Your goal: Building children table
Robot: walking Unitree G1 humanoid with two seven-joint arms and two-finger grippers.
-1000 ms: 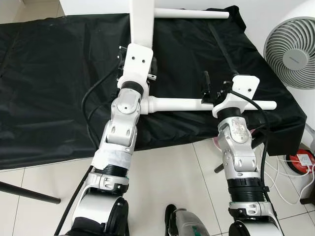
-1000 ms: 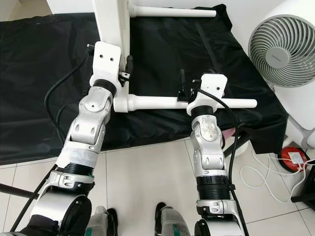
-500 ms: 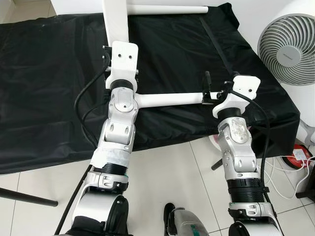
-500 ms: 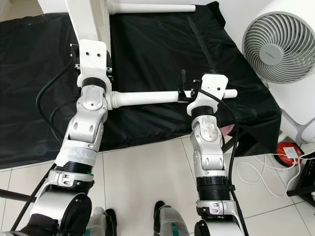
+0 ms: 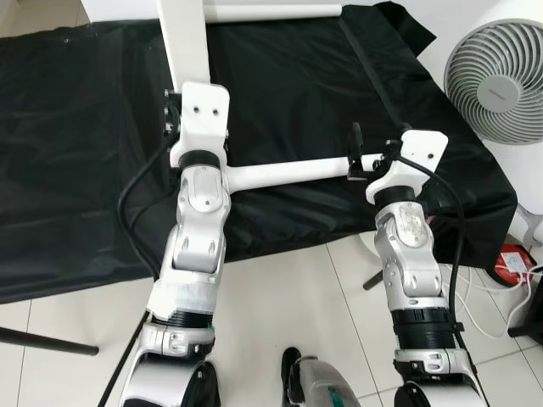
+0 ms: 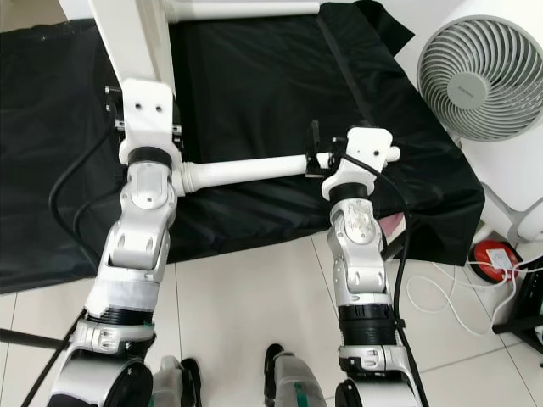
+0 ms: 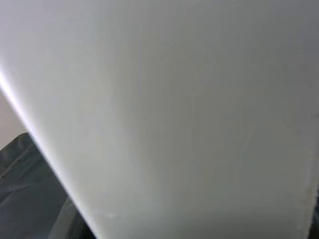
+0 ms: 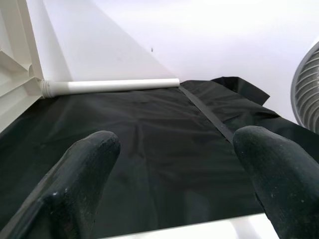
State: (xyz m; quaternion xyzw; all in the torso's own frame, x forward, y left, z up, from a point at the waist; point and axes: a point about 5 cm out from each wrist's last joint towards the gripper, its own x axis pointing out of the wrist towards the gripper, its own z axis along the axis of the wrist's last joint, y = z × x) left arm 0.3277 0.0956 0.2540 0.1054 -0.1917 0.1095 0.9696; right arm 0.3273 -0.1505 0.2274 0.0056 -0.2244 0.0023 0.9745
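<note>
- Left eye view, nearest: pale floor tiles (image 5: 288, 288) run under both silver arms, with white cables (image 5: 501, 297) lying at the right edge.
- The right gripper (image 8: 172, 186) sits at the near right end of a white table leg (image 5: 284, 172); in the right wrist view its two black fingers (image 8: 82, 174) stand wide apart, the leg's pale edge just below between them, not clamped.
- That leg lies across a black cloth (image 5: 76, 153) and joins the white table top (image 5: 182, 38), which stands on edge on the cloth's left half.
- The left gripper (image 5: 174, 119) is up against the table top; whether its fingers are spread or closed cannot be told, as white panel crowds the left wrist view.
- Farther back a second white leg (image 5: 271, 12) juts right from the table top.
- A white fan (image 5: 496, 80) stands at the far right, beside the cloth.
</note>
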